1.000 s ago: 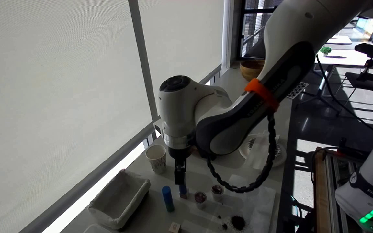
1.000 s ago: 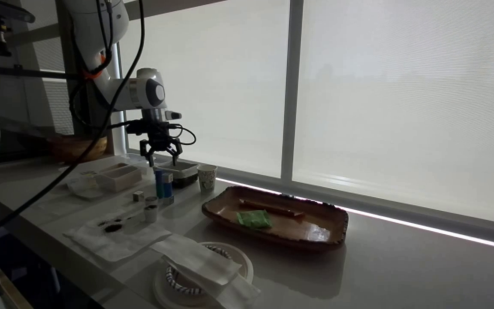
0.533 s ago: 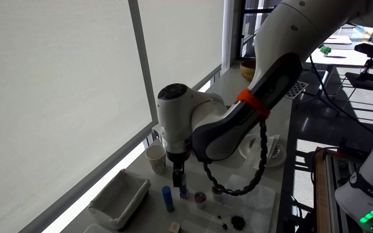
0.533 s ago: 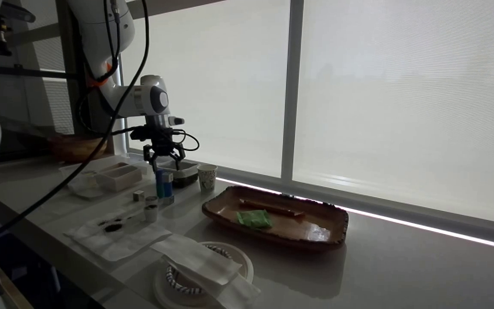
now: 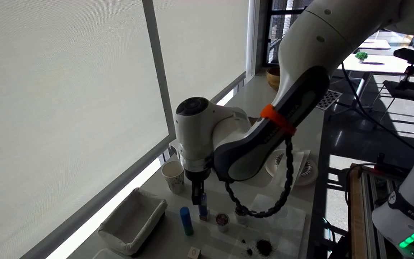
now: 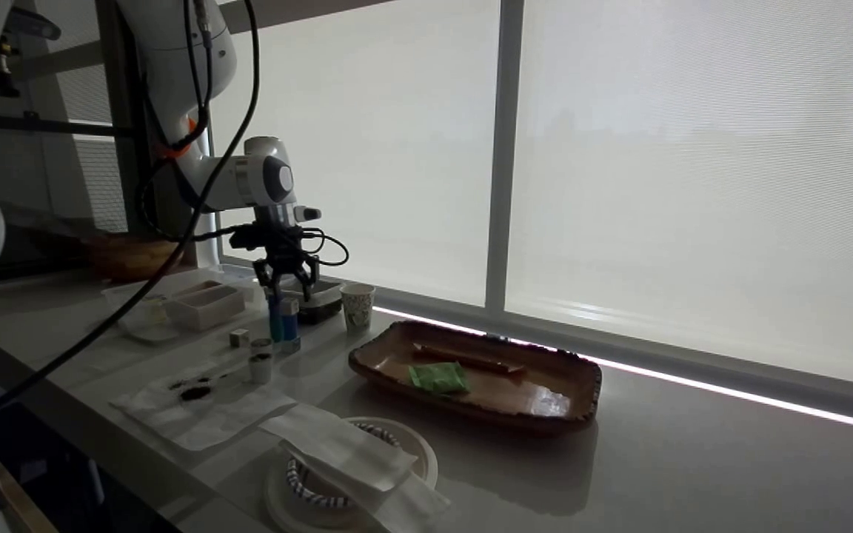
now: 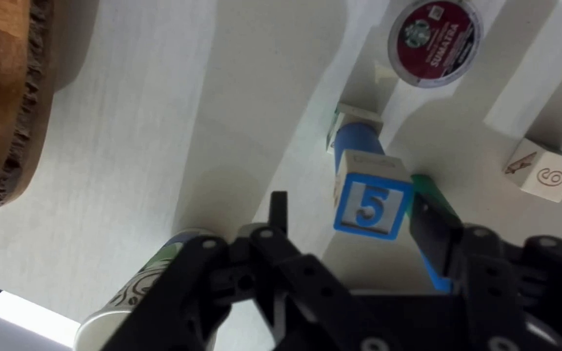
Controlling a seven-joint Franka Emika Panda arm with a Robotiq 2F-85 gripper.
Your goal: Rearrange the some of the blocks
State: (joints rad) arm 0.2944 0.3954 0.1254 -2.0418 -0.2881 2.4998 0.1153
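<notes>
A wooden block with a blue 5 (image 7: 372,204) sits on a blue cylinder block (image 7: 359,139), which stands on another wooden block (image 7: 356,114). This stack also shows in an exterior view (image 6: 289,326). A green and blue cylinder block (image 5: 186,221) stands upright beside it; in the wrist view my right finger (image 7: 434,239) partly hides it. A loose wooden block (image 7: 547,170) lies apart. My gripper (image 7: 348,202) is open. The 5 block shows in the gap between the fingertips, nearer the right one. I cannot tell whether the fingers are level with it.
A coffee pod (image 7: 434,44) is beside the stack. A paper cup (image 5: 174,176) and a lined bin (image 5: 133,223) stand by the window. A brown tray (image 6: 474,414) lies further along. Dark grounds (image 5: 264,247) lie on a paper towel.
My gripper has moved down and a little to the right in an exterior view, closer to the stack. The blocks have not moved.
</notes>
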